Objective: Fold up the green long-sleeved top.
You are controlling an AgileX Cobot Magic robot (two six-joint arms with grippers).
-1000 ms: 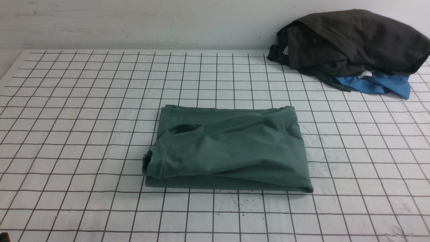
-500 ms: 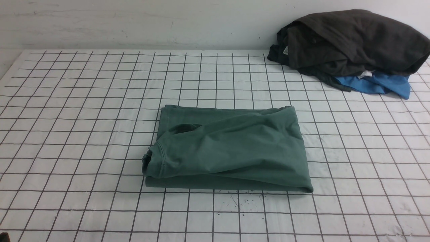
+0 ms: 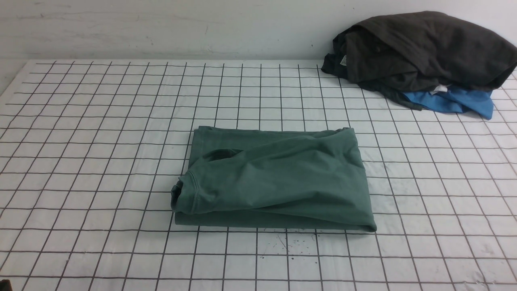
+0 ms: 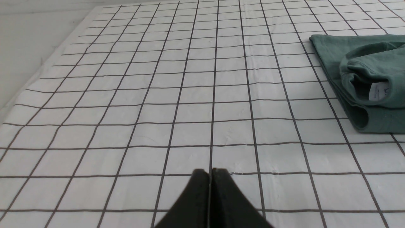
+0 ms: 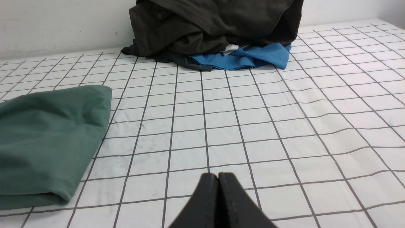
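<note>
The green long-sleeved top is laid in the middle of the checked table, folded into a thick, nearly square bundle. A neck opening and a small white tag are seen at its left end. The folding looks done, or nearly so; nothing more seems left. The left gripper and the right gripper are closed tight, with nothing held, well apart from the top. The dark clothes pile and a blue garment are left in the far right corner.

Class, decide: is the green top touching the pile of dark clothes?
Apart. The front view shows bare grid cloth between the green top and the dark clothes.
</note>
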